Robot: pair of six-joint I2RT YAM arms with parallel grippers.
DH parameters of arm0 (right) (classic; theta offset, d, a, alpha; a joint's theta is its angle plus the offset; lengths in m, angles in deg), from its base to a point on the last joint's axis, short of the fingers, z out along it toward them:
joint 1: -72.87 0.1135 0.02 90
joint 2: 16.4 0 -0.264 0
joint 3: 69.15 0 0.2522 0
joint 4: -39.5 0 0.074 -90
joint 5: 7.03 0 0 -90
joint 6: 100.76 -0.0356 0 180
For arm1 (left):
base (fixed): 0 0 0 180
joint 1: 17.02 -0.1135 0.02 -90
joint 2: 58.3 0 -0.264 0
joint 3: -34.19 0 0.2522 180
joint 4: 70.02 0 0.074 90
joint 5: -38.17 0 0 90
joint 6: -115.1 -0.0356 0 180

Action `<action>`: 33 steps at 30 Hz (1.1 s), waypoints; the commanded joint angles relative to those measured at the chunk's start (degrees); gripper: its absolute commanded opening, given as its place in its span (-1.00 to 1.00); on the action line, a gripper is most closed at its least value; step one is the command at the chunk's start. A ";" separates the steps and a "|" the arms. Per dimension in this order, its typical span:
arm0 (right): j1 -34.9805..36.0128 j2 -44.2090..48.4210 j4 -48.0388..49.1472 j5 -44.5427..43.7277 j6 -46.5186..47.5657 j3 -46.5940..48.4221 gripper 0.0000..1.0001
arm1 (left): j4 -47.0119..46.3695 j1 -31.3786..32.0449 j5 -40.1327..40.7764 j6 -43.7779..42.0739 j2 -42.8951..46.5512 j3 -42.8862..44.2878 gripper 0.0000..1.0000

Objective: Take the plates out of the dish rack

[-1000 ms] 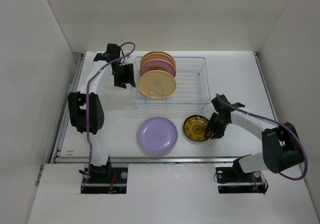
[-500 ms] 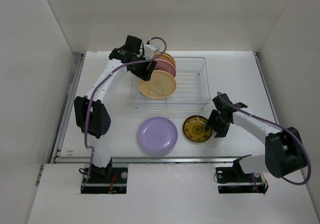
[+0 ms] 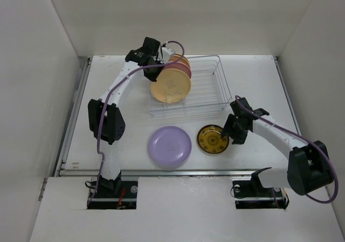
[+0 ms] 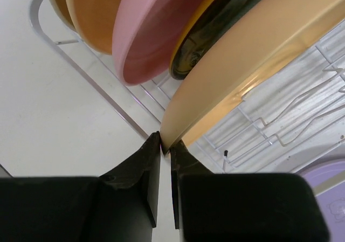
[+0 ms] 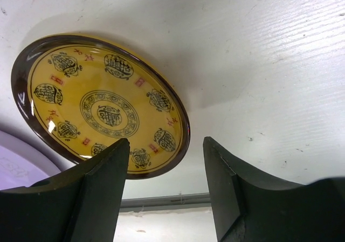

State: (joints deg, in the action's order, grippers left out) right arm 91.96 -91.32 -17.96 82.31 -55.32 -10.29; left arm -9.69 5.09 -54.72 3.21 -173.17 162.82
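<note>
The wire dish rack (image 3: 211,94) holds several upright plates. My left gripper (image 3: 157,71) is shut on the left rim of the front cream-yellow plate (image 3: 171,84). In the left wrist view the jaws of this gripper (image 4: 166,145) pinch that plate's edge (image 4: 253,59). Behind it stand a dark ornate plate (image 4: 200,47), a pink plate (image 4: 153,32) and an orange plate (image 4: 91,15). On the table lie the lilac plate (image 3: 170,147) and the ornate yellow-brown plate (image 3: 211,139). My right gripper (image 3: 233,133) hangs open and empty at the yellow-brown plate's (image 5: 97,102) right edge.
White walls close in the table on the left, the back and the right. The table's near edge strip (image 5: 161,201) runs just below the ornate plate. Bare tabletop (image 3: 259,80) lies to the right of the rack.
My left gripper swung in from the rack's left side and shut on the cream-yellow plate's rim. The rack shifted right and looks tilted. The right jaws opened wider by the ornate plate.
</note>
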 commanded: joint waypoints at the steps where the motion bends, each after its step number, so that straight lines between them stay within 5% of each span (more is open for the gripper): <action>1: -0.28 0.47 -1.56 -0.65 0.70 2.62 0.26 | -1.30 -0.40 -0.27 3.69 4.56 3.24 -1.00; 18: 0.77 4.86 -3.67 -0.65 0.70 8.41 0.33 | 0.88 -3.30 -12.03 10.10 11.60 10.72 -1.00; 21: 0.77 4.87 -5.24 -2.39 2.19 12.70 0.43 | 6.24 -3.91 -18.70 11.25 12.12 12.92 -1.00; 26: 0.77 1.01 -9.02 -8.64 5.09 24.49 0.59 | 31.13 -4.01 -29.79 2.51 10.29 15.82 -1.00; 29: 0.08 -4.60 -9.65 -11.28 5.09 33.36 0.61 | 41.72 -0.33 -27.34 -3.14 9.40 6.22 -1.00; 33: -1.43 -13.31 -8.42 -15.50 7.98 43.30 0.61 | 37.41 2.49 -25.15 -4.66 12.55 -9.78 -1.00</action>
State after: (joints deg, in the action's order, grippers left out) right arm 91.64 -99.45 -26.31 72.16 -50.33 27.87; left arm 14.55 5.35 -78.61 2.38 -162.70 162.14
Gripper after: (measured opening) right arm 0.807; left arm 0.039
